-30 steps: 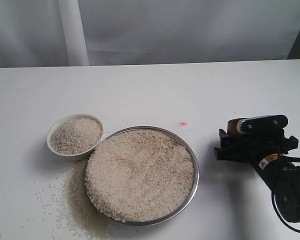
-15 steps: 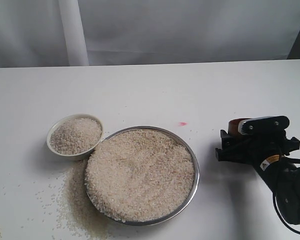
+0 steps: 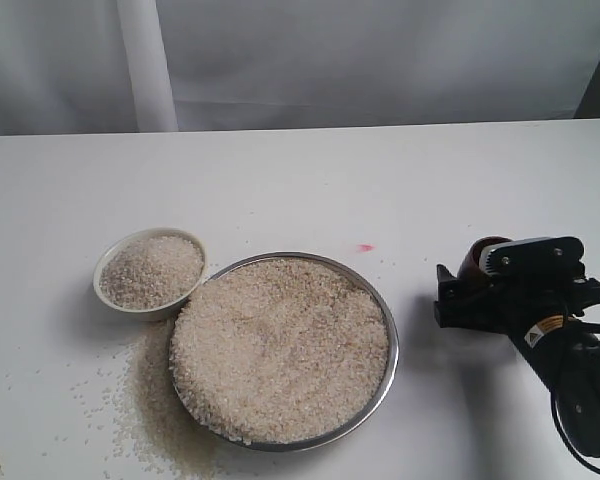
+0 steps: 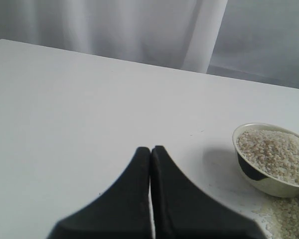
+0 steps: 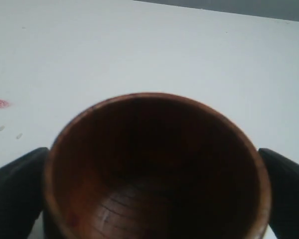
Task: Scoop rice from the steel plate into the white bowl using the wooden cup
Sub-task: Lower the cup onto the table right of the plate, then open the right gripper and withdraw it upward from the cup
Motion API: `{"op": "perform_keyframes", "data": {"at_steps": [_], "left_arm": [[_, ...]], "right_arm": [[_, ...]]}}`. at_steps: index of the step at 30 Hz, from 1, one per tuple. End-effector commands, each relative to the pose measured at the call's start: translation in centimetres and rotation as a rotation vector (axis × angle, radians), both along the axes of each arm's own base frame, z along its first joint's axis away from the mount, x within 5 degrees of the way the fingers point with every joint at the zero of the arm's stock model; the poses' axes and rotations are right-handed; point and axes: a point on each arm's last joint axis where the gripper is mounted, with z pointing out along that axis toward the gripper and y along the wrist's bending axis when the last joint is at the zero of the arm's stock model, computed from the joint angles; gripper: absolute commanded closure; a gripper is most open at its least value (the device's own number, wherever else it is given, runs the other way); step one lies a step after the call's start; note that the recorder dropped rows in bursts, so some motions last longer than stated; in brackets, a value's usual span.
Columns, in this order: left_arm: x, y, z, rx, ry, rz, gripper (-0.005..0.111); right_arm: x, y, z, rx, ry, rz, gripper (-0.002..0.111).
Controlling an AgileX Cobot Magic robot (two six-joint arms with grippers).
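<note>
Rice [image 3: 280,345] lies heaped across the steel plate [image 3: 392,345], which sits near the front of the tabletop [image 3: 300,190], a little left of the middle. More rice fills the white bowl [image 3: 145,311] almost to its rim. The bowl stands at the plate's far-left edge, touching it or just beside it. A drift of spilled grains [image 3: 150,400] spreads over the tabletop in front of the bowl, along the plate's left side. A small pink mark [image 3: 365,247] shows on the tabletop beyond the plate's far-right rim.

The wooden cup [image 3: 473,258] is well to the right of the plate and apart from it, between the fingers of the right gripper [image 3: 477,292]. In the right wrist view the cup [image 5: 154,169] fills most of the picture, mouth toward the camera, its dark inside showing bare wood. One black finger [image 5: 17,194] sits at each side of it, set very wide, as wide as the cup itself. Each finger lies right against the cup's wall or just beside it. The pictures do not show whether the fingers press on the cup or stand a hair off it, so I cannot tell if the cup is gripped or loose. Nor can I tell whether it rests on the tabletop.

The left gripper [image 4: 150,154] appears only in its own wrist view. Its two fingers are pressed flat together with nothing between them, over bare tabletop to the left of the white bowl [image 4: 254,181] and apart from it.
</note>
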Motion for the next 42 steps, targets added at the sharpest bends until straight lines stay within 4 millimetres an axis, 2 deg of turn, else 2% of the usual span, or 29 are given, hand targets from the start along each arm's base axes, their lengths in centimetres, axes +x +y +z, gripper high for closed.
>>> {"op": "perform_keyframes", "data": {"at_steps": [1, 5, 8, 12, 16, 19, 21, 23, 24, 28, 31, 37, 42], "left_arm": [[0.0, -0.1, 0.2, -0.005, -0.009, -0.008, 0.107], [0.0, -0.1, 0.2, -0.005, -0.009, -0.008, 0.107], [0.0, -0.1, 0.2, -0.005, -0.009, -0.008, 0.107], [0.0, -0.1, 0.2, -0.005, -0.009, -0.008, 0.107], [0.0, -0.1, 0.2, -0.005, -0.009, -0.008, 0.107], [0.0, -0.1, 0.2, -0.005, -0.009, -0.008, 0.107], [0.0, -0.1, 0.2, -0.005, -0.009, -0.008, 0.107], [0.0, -0.1, 0.2, -0.005, -0.009, -0.008, 0.107], [0.0, -0.1, 0.2, -0.005, -0.009, -0.008, 0.107], [0.0, -0.1, 0.2, -0.005, -0.009, -0.008, 0.107], [0.0, -0.1, 0.2, -0.005, -0.009, -0.008, 0.107], [0.0, -0.1, 0.2, -0.005, -0.009, -0.008, 0.107], [0.0, -0.1, 0.2, -0.005, -0.009, -0.008, 0.107]], "right_arm": [[-0.4, -0.4, -0.1, -0.014, 0.005, -0.003, 0.003], [-0.9, -0.5, 0.1, -0.016, 0.012, -0.003, 0.003], [-0.8, -0.5, 1.0, -0.015, -0.019, 0.0, 0.003], [-1.3, -0.6, 3.1, 0.004, -0.075, 0.002, 0.003], [-1.7, -0.8, 6.3, 0.043, -0.184, -0.002, 0.003], [-1.9, -0.7, 8.0, 0.068, -0.211, 0.004, 0.006], [-2.0, -0.8, 8.9, 0.08, -0.219, 0.006, 0.016], [-2.3, -0.8, 9.9, 0.093, -0.225, 0.008, 0.034], [-2.5, -0.8, 10.3, 0.099, -0.225, 0.014, 0.047], [-3.2, -0.7, 12.2, 0.118, -0.225, 0.043, 0.087], [-3.9, -0.7, 13.7, 0.129, -0.242, 0.068, 0.107], [-5.6, -1.1, 17.0, 0.169, -0.315, 0.084, 0.108], [-7.5, -1.8, 20.3, 0.212, -0.465, 0.089, 0.108]]}}
